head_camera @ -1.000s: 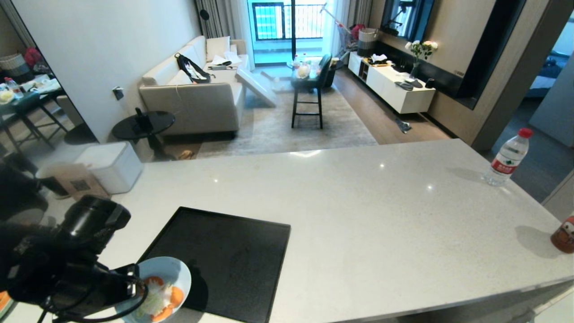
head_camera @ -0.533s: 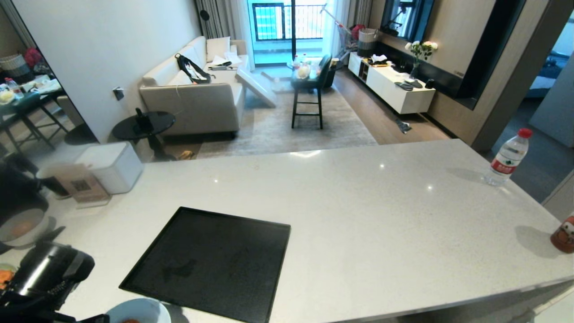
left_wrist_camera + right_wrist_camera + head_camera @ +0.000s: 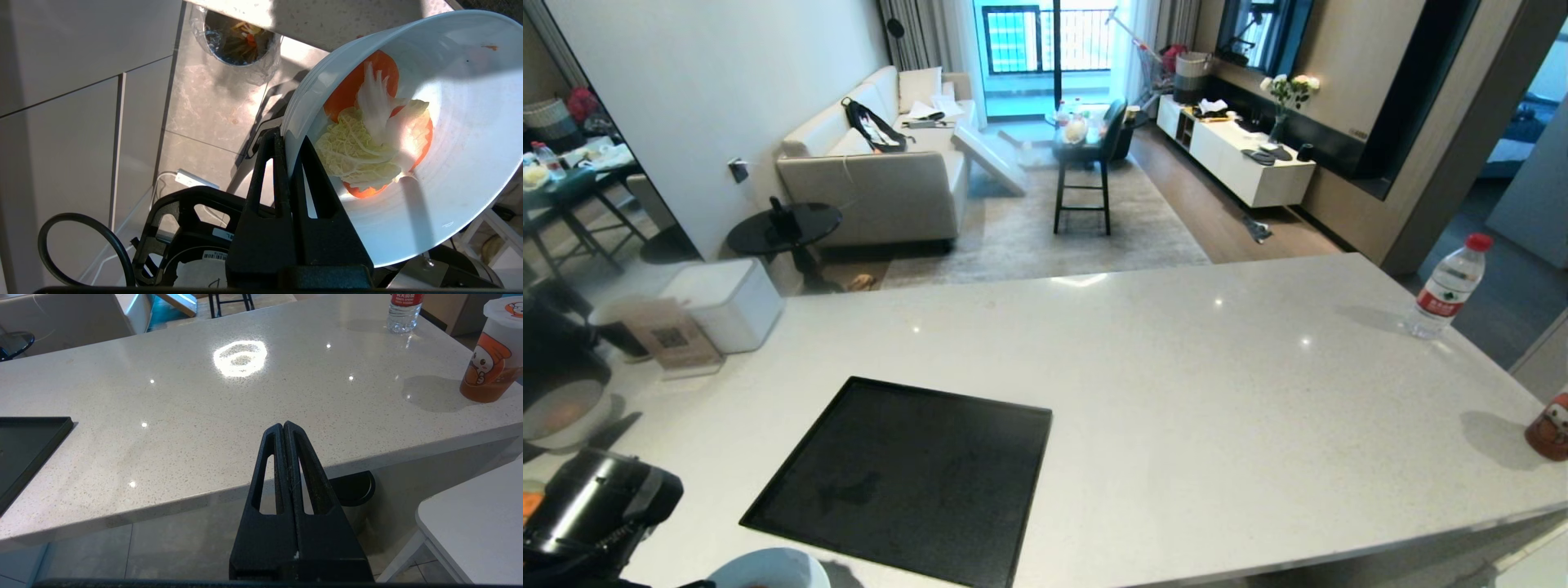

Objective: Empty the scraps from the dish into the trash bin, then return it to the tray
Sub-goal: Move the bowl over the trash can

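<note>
Currently, the dish (image 3: 429, 134) with its scraps (image 3: 367, 139) is pinched at the rim by the left claw (image 3: 291, 143), off the worktop (image 3: 1176, 384), with the trash bin (image 3: 239, 38) lying ahead of and below the claw.

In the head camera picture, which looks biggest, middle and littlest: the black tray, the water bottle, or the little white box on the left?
1. The tray looks biggest by far.
2. The white box comes next.
3. The water bottle looks littlest.

The box and bottle sit farther from the camera than the tray, so this only ranks how they look here.
</note>
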Tool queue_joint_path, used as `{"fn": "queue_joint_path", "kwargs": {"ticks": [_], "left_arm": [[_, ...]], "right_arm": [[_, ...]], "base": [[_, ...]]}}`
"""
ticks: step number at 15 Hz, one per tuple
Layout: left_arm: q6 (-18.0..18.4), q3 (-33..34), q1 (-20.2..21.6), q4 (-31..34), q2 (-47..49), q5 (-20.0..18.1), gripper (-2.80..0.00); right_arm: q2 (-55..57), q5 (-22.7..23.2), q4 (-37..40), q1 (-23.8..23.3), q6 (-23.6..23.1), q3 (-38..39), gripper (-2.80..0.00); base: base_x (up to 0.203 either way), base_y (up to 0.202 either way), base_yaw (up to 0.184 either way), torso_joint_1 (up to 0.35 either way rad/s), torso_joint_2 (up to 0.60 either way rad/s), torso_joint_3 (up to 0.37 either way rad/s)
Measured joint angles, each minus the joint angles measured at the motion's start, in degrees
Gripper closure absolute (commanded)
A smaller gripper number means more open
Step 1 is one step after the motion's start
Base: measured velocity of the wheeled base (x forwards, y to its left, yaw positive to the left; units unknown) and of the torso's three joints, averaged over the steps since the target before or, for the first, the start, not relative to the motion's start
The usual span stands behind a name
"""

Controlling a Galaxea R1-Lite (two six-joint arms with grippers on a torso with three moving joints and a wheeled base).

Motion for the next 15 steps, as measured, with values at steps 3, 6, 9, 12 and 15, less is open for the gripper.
{"fn": "queue_joint_path", "kwargs": {"ticks": [3, 6, 9, 12, 15], "left_arm": [[-0.12, -0.03, 0.00, -0.08, -0.13, -1.14, 0.00], [-0.26, 0.01, 0.00, -0.09, -0.22, -1.22, 0.00], [-0.28, 0.03, 0.00, -0.09, -0.22, -1.35, 0.00], [-0.28, 0.06, 0.00, -0.09, -0.15, -1.35, 0.00], [-0.28, 0.06, 0.00, -0.06, -0.04, -1.35, 0.00]], "right_arm": [[0.00, 0.01, 0.00, 0.00, 0.02, 0.00, 0.00], [0.00, -0.02, 0.00, 0.00, 0.05, 0.00, 0.00], [0.00, -0.04, 0.00, 0.00, 0.07, 0.00, 0.00], [0.00, -0.05, 0.00, 0.00, 0.10, 0.00, 0.00], [0.00, -0.05, 0.00, 0.00, 0.10, 0.00, 0.00]], "base": [[0.000, 0.000, 0.000, 0.000, 0.00, 0.000], [0.000, 0.000, 0.000, 0.000, 0.00, 0.000], [0.000, 0.000, 0.000, 0.000, 0.00, 0.000], [0.000, 0.000, 0.000, 0.000, 0.00, 0.000], [0.000, 0.000, 0.000, 0.000, 0.00, 0.000]]}}
